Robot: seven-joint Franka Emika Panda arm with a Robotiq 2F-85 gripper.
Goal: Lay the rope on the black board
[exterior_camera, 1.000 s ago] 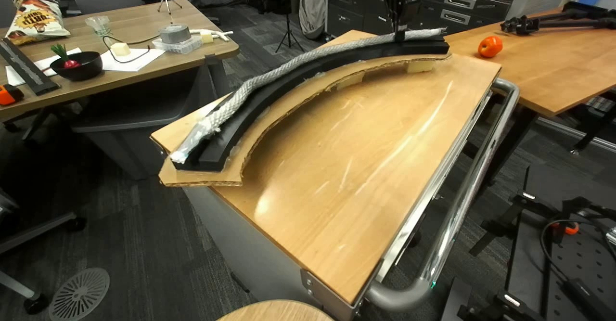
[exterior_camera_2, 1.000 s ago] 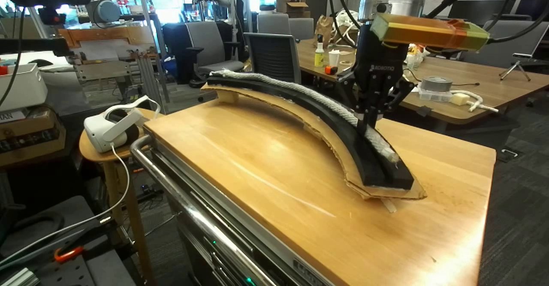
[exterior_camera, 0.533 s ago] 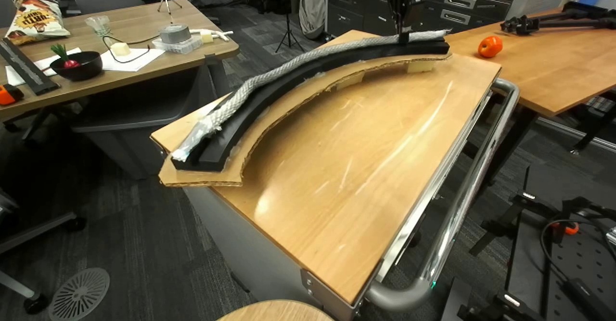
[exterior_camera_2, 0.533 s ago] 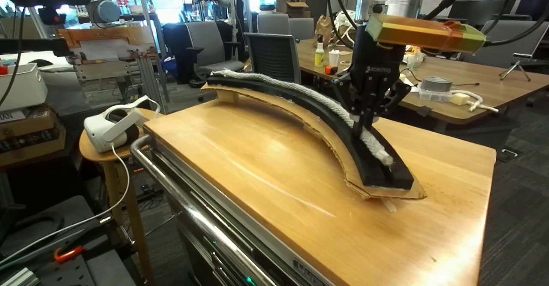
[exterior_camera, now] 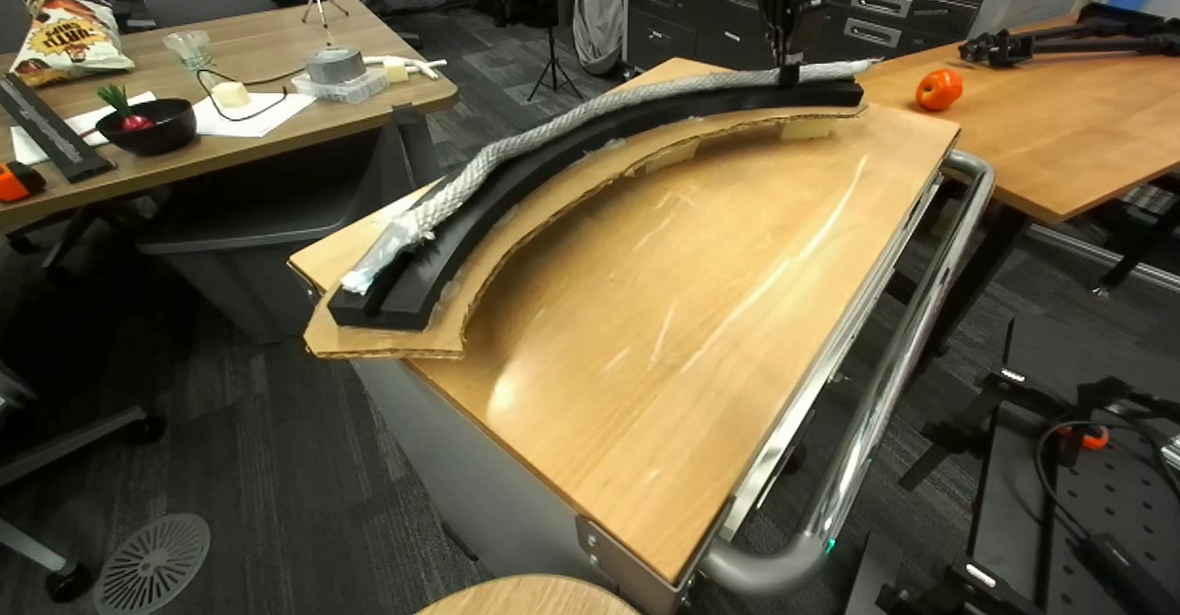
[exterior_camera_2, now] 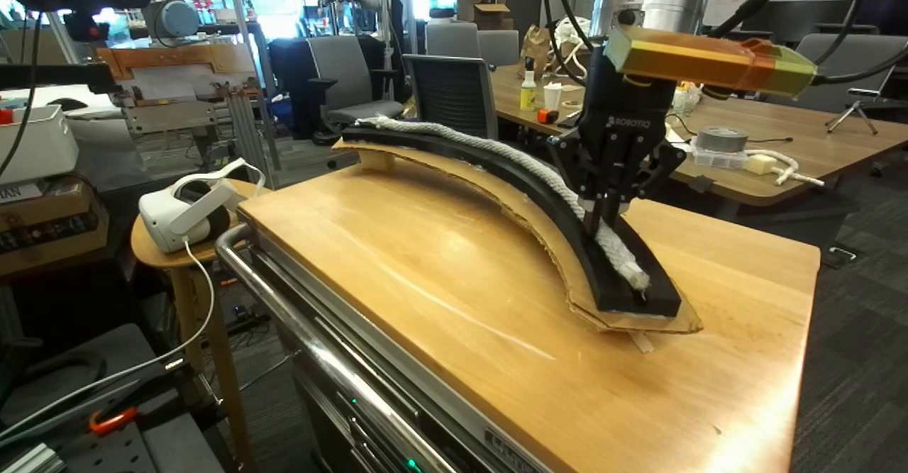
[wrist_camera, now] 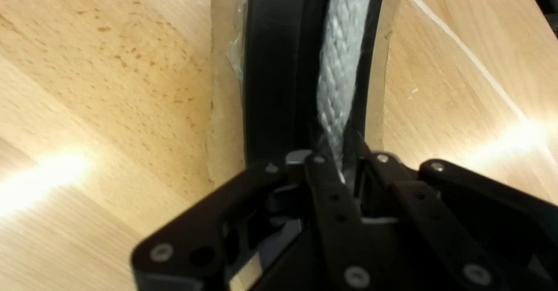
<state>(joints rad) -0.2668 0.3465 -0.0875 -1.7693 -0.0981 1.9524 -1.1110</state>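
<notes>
- OK so the fingers point(exterior_camera_2: 591, 223) are clenched around the rope point(wrist_camera: 342, 55), a bit right of centre in an exterior view and down at the bottom of the wrist view.
- Rope's lying lengthwise over the black board point(wrist_camera: 272, 73), mostly along the outer side of the curve. Can't tell if it touches the whole way.
- The wrapped end point(exterior_camera: 369, 269) sits over the board at the left of the frame in an exterior view, covered in something clear and shiny.
- The short end point(exterior_camera_2: 628, 266) past the fingers points to the lower right in an exterior view.
- Board's on a strip of cardboard point(wrist_camera: 226, 125), up on pale blocks point(exterior_camera: 805, 127) on the wooden worktop point(exterior_camera_2: 425, 246).
- There's a shiny metal rail point(exterior_camera: 874, 421) down the right of the frame in an exterior view, plus a round orange thing point(exterior_camera: 939, 89) upper right and a chip bag point(exterior_camera: 69, 34) upper left.
- White headset point(exterior_camera_2: 174, 210) on a stool point(exterior_camera_2: 157, 257) at the left in an exterior view.
</notes>
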